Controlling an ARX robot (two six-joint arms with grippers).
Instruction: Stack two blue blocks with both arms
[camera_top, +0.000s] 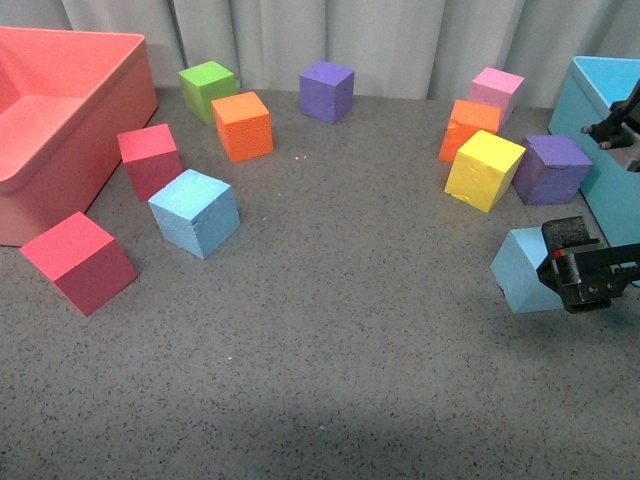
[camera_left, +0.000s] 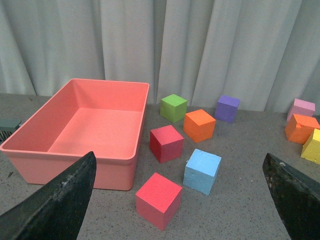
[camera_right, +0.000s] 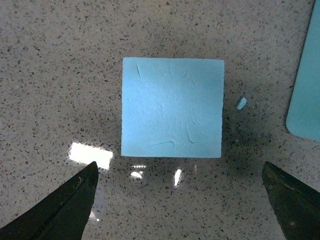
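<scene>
The step in hand is the first pick. The right gripper (camera_right: 179, 169) hangs directly above one light blue foam cube (camera_right: 172, 107) with its fingers spread wide and clear of the cube's sides, so nothing is grasped yet. This cube lies just beside the turquoise bin (camera_top: 610, 110). The other light blue cube (camera_top: 195, 212) sits well apart, near a red cube (camera_top: 150, 160). The left gripper (camera_left: 179, 156) is wide open too, and empty. Next, I judge, the right gripper must descend so its fingers reach two opposite faces, then close.
</scene>
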